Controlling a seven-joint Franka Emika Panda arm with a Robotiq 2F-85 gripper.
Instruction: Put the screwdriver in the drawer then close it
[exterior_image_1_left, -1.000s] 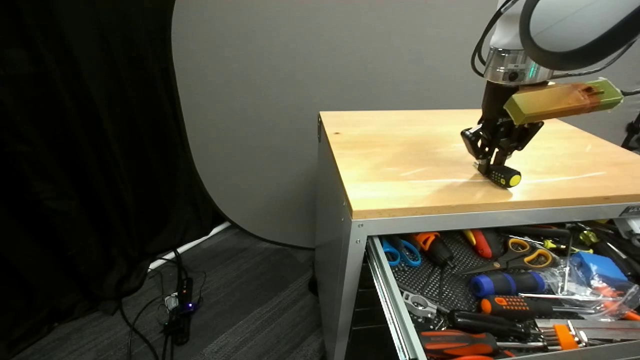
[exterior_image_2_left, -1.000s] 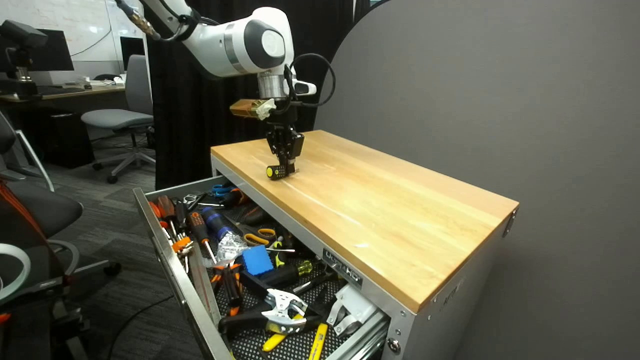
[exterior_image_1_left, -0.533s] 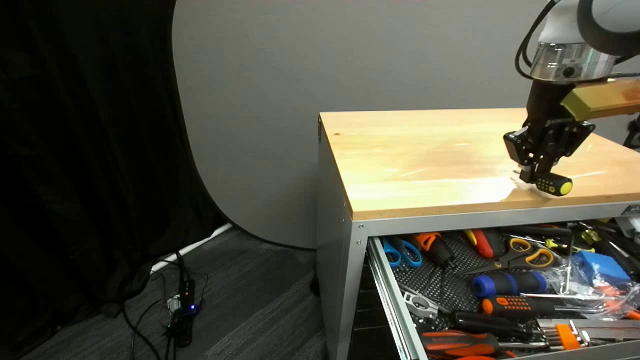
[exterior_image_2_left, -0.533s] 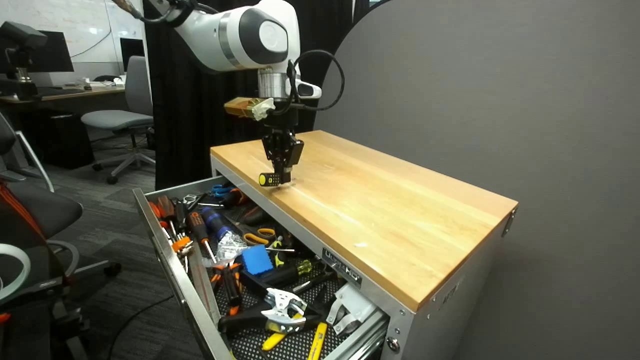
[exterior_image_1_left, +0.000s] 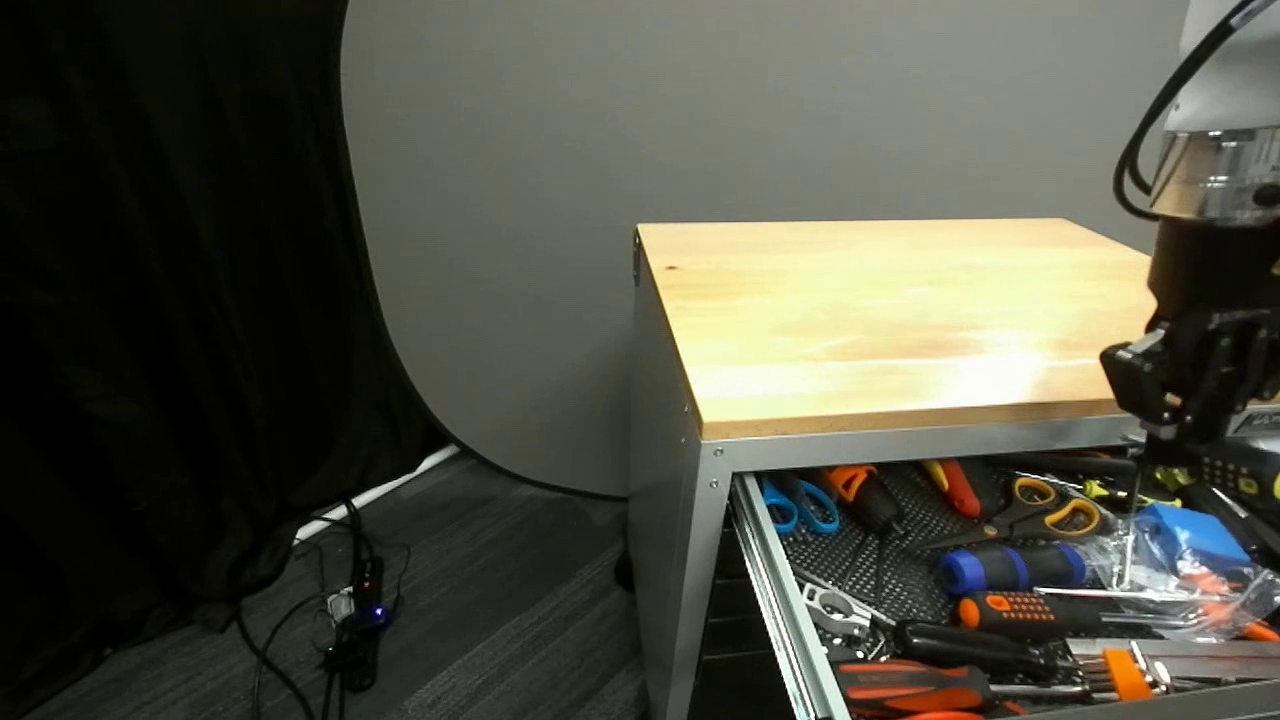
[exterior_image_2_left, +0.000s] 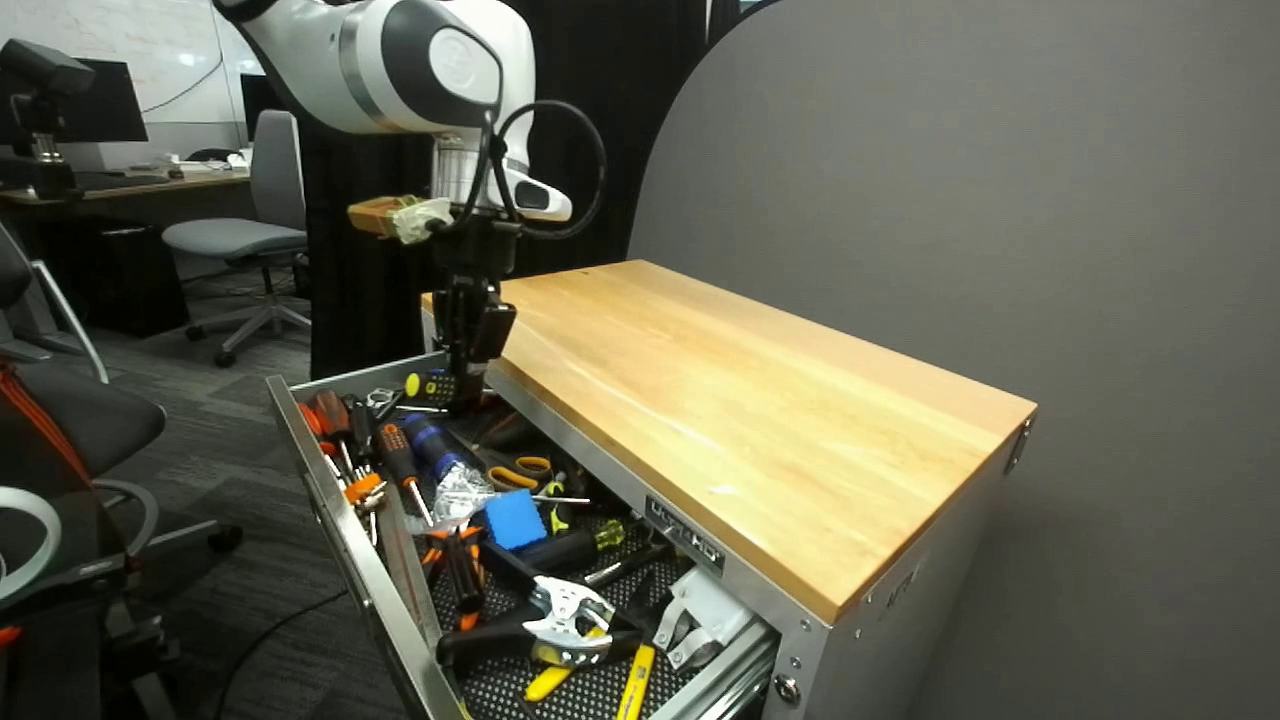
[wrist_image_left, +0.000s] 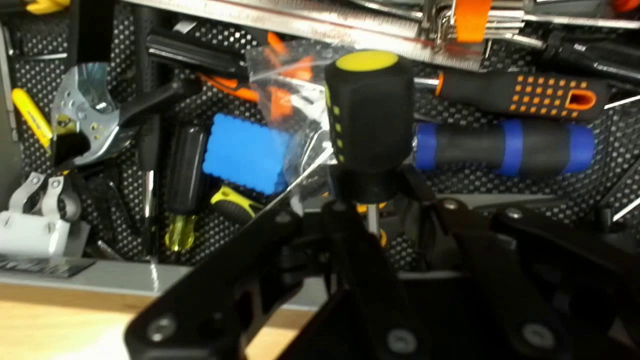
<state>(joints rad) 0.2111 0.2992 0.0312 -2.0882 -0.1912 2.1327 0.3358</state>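
The wooden top (exterior_image_1_left: 850, 290) is brightly lit in both exterior views, and 1 glare patch (exterior_image_1_left: 1000, 375) near its front edge burns to white. To the left of the wooden top, the black curtain (exterior_image_1_left: 150, 250) sinks into near-total darkness; behind the wooden top, the grey panel (exterior_image_1_left: 520, 200) is evenly, dully lit. In the wrist view part of the wooden top is bleached, and past its front edge the gripper (wrist_image_left: 370, 187) and screwdriver (wrist_image_left: 370, 115) look soft, slightly out of focus.
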